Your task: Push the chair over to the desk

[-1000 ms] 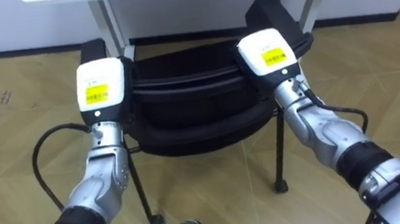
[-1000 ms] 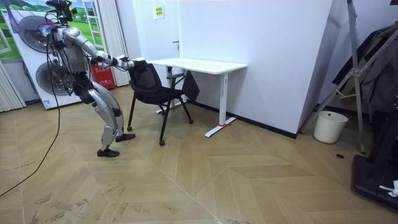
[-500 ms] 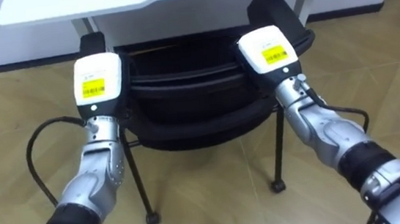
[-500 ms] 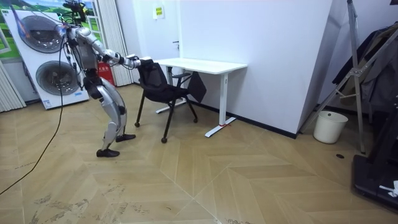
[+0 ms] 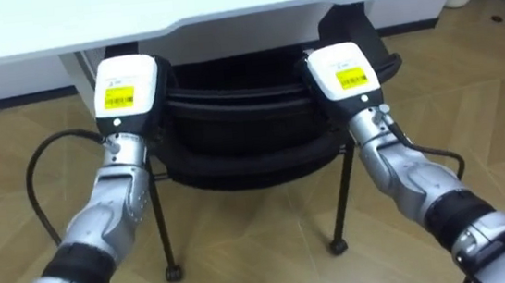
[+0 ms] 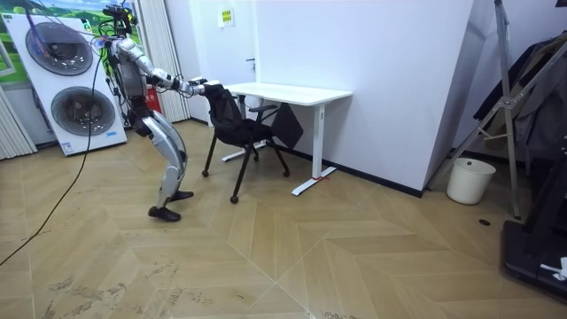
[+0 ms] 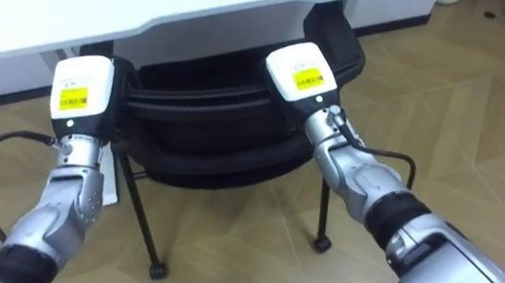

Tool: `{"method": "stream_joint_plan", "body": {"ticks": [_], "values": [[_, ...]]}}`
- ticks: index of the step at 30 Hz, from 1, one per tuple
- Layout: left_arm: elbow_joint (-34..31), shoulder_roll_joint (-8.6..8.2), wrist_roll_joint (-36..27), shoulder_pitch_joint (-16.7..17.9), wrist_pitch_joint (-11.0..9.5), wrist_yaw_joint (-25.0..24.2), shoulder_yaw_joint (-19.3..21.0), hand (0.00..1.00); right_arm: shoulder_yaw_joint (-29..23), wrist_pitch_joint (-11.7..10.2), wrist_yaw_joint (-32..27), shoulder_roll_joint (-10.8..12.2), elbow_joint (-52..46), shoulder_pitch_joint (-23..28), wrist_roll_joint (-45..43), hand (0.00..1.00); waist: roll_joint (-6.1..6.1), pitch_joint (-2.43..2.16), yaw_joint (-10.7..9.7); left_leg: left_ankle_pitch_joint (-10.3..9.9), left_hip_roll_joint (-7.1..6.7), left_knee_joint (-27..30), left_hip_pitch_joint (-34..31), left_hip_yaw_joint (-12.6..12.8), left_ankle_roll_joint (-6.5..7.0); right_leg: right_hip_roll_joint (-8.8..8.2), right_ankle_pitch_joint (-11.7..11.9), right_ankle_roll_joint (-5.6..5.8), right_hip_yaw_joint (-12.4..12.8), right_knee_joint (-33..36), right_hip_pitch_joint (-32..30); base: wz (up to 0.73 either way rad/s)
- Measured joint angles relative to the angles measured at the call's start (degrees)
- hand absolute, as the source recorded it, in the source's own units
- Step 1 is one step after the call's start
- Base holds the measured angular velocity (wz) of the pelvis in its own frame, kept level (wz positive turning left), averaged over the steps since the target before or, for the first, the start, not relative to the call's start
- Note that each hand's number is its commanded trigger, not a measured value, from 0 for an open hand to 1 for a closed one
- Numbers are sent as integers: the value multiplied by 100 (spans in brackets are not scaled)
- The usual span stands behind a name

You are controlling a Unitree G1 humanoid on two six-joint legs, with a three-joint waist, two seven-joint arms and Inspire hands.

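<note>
At the white desk (image 5: 220, 0), the robot is standing behind the black chair (image 5: 242, 133), leaning forward with both arms out. The left hand (image 5: 129, 93) and right hand (image 5: 343, 70) are sitting on the top corners of the backrest, one each side. Their backs are facing the camera and the fingers are going over the far side of the backrest, so I cannot tell how far they are curled or whether they are gripping it. The chair's seat is pointing in under the desk top, already partly beneath it.

Handling, as a guess: it is looking like a light chair, with a stiff thin frame and slim legs (image 5: 342, 193) ending in small wheels, likely rolling easily on the smooth wooden floor (image 5: 273, 260). The top corners are looking like the right hold. Pushing evenly on both is mattering, or it is going to swing. A high push on a caught wheel is risking a tip.

In the way: the desk top above and the desk's legs either side. A dark thing (image 6: 287, 126) is hanging at the chair's side, part of the chair; I cannot tell what. Two washing machines (image 6: 66, 89) are standing behind the robot, and a white bin (image 6: 468, 180) is well off at the room view's right.
</note>
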Motion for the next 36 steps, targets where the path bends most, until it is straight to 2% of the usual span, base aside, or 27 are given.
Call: {"method": "stream_joint_plan", "body": {"ticks": [2,3,4,6,8,10,14,20,21,22,23,24,27,29,31,34,36], "values": [[-5,4,-21,-21,36,35,7,100,-10,-2,25,-19,-48,-35,-47,100,-26,-16,-58,-2,-24,-2,-62,-13,-15,87,125,-69,-67,-734,-109,3],[3,5,-32,-21,48,43,9,100,-10,-2,46,-19,-53,-45,-59,100,-30,-18,-79,-5,-33,-2,-64,-18,-22,122,191,-75,-67,-855,-107,7],[15,5,-56,-19,61,81,17,100,-10,-6,78,-19,-61,-69,-76,100,-79,-25,-122,-4,-87,-16,-75,-22,-43,177,404,-127,-72,-986,-103,8],[48,-15,-84,-22,74,154,23,100,-10,-10,123,-26,-62,-122,-78,100,-106,-19,-141,12,-112,-71,-77,-35,-81,231,411,-131,-53,-1060,-83,2],[62,-46,-84,-22,84,243,23,100,-9,-51,159,-70,-61,-148,-77,100,-126,-9,-159,93,-112,-203,-71,-143,-199,325,424,-170,-78,-1184,-26,5],[70,-51,-84,-21,97,295,8,100,-8,-71,166,-83,-67,-151,-75,100,-141,-11,-194,109,-100,-272,-70,-218,-222,377,416,-208,-109,-1262,2,12],[73,-51,-83,-13,105,346,26,100,-8,-61,201,-89,-125,-153,-83,100,-184,-7,-197,190,-81,-394,-40,-260,-362,407,352,-298,-177,-1299,10,4],[24,-43,-81,-5,140,351,25,100,-7,-11,344,-110,-230,-152,-82,100,-227,4,-251,253,-74,-472,-16,-321,-401,442,254,-302,-191,-1343,51,6],[22,-43,-82,-3,142,351,24,100,-7,-9,357,-110,-235,-152,-82,49,-233,7,-254,255,-74,-481,-7,-321,-404,440,251,-304,-191,-1342,54,0],[2,-43,-80,15,155,351,24,100,-7,-6,394,-109,-241,-152,-82,17,-257,21,-254,266,-85,-516,34,-317,-410,428,244,-307,-185,-1343,76,0],[-34,-40,-80,39,185,350,21,23,-3,-7,440,-105,-246,-149,-82,0,-300,26,-255,276,-102,-558,70,-314,-417,415,226,-303,-182,-1342,89,0],[-59,-34,-79,49,196,349,22,0,-3,-7,454,-105,-256,-148,-82,0,-319,25,-255,286,-108,-580,77,-314,-421,410,223,-304,-181,-1347,89,0],[-102,-41,-74,87,237,351,20,0,-5,2,536,-100,-269,-149,-42,0,-352,21,-261,299,-109,-618,119,-314,-432,408,216,-317,-183,-1352,114,0],[-102,-141,-165,111,312,354,25,0,-7,101,746,-76,-286,-149,193,0,-384,10,-277,328,-120,-706,198,-322,-448,417,213,-316,-196,-1421,187,0],[-135,-223,-358,123,340,357,94,0,-12,166,889,-67,-295,-152,259,0,-461,-25,-265,382,-119,-817,226,-326,-465,434,237,-318,-211,-1508,212,0],[-190,-373,-585,187,345,357,249,0,-48,182,1100,-66,-309,-152,371,0,-476,-26,-258,418,-78,-935,339,-368,-497,516,305,-335,-258,-1704,370,0],[-210,-395,-624,225,348,356,256,0,-53,223,1199,-64,-303,-150,390,0,-470,-27,-259,436,-41,-1029,423,-386,-519,580,359,-347,-295,-1870,493,0]]}}
